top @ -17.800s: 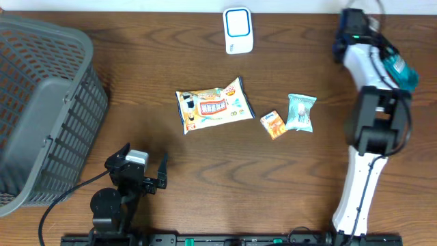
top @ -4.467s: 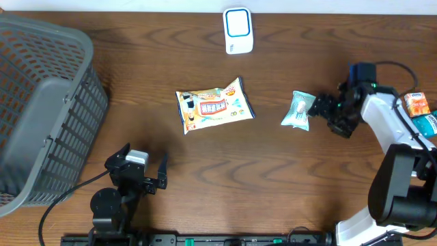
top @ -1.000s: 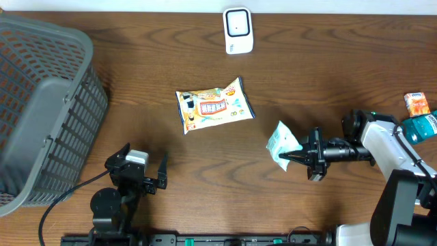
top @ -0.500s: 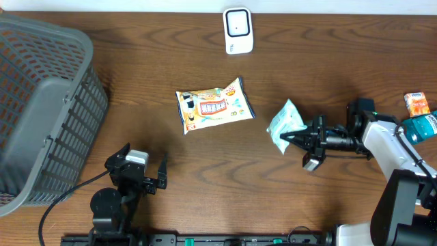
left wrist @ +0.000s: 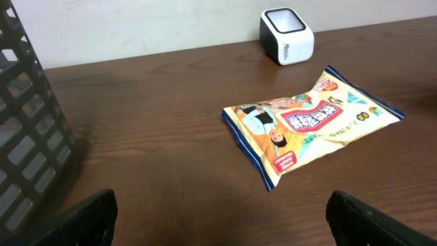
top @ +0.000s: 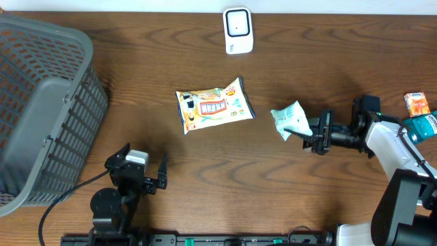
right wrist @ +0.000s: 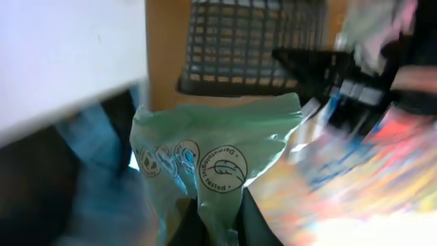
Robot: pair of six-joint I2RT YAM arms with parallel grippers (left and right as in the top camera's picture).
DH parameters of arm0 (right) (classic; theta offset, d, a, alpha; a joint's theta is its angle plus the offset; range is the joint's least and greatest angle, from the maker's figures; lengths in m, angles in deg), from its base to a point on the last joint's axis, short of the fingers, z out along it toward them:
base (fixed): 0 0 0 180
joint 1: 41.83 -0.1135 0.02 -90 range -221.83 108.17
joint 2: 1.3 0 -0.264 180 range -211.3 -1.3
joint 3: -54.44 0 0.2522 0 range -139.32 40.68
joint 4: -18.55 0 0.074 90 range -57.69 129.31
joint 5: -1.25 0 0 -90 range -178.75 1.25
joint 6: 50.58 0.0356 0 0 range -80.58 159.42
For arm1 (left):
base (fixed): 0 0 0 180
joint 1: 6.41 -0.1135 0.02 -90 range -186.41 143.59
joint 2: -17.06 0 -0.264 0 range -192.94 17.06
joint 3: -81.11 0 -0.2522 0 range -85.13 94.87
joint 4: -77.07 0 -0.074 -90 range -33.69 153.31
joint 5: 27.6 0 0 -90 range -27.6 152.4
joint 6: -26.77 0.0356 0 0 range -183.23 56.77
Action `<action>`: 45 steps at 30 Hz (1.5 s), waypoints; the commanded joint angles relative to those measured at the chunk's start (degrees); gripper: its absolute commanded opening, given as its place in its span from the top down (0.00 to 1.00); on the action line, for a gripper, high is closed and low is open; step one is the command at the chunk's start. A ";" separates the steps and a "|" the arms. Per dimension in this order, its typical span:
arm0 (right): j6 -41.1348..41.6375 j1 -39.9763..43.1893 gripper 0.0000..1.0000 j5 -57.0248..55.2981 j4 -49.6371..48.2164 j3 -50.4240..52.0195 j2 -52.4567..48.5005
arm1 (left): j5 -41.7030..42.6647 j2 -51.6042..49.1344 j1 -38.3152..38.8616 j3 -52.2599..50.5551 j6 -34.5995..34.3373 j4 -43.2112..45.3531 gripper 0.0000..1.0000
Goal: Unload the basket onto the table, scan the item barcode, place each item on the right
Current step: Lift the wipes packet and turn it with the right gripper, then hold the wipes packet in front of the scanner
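Observation:
My right gripper (top: 308, 131) is shut on the edge of a mint-green packet (top: 290, 120), the item, held off the table right of centre. In the right wrist view the packet (right wrist: 212, 157) stands up from the pinched jaws (right wrist: 215, 219), showing round printed logos. Its barcode is hidden in all views. The white scanner (top: 237, 30) stands at the table's back edge, well apart from the packet. My left gripper (top: 140, 171) rests open at the front left, nothing between its fingers (left wrist: 89, 215).
A yellow snack bag (top: 214, 104) lies flat in the middle, also in the left wrist view (left wrist: 311, 123). A grey mesh basket (top: 41, 102) fills the left side. A small orange box (top: 415, 103) lies at the far right edge.
The right gripper has lifted the green packet off the table, turning it as it went. The left arm has not moved.

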 commanded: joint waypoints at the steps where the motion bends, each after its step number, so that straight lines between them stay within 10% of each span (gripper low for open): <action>1: -28.89 0.46 0.98 2.89 0.07 -0.11 0.79 | 0.74 0.31 -0.31 -0.90 0.96 -1.25 0.02; 9: -84.35 0.26 0.98 1.46 6.95 -0.09 1.01 | 0.74 0.31 -0.31 -0.90 0.96 -1.25 0.02; 22: -150.09 -6.99 0.99 2.86 9.94 -0.48 1.22 | 0.74 0.31 -0.31 -0.90 0.96 -1.25 0.02; 35: -178.61 -12.04 0.99 2.91 7.02 -7.28 10.82 | 0.74 0.31 -0.31 -0.90 0.96 -1.25 0.02; 45: -179.99 -11.76 0.99 2.91 -3.48 -9.90 25.05 | 0.74 0.31 -0.31 -0.90 0.96 -1.25 0.02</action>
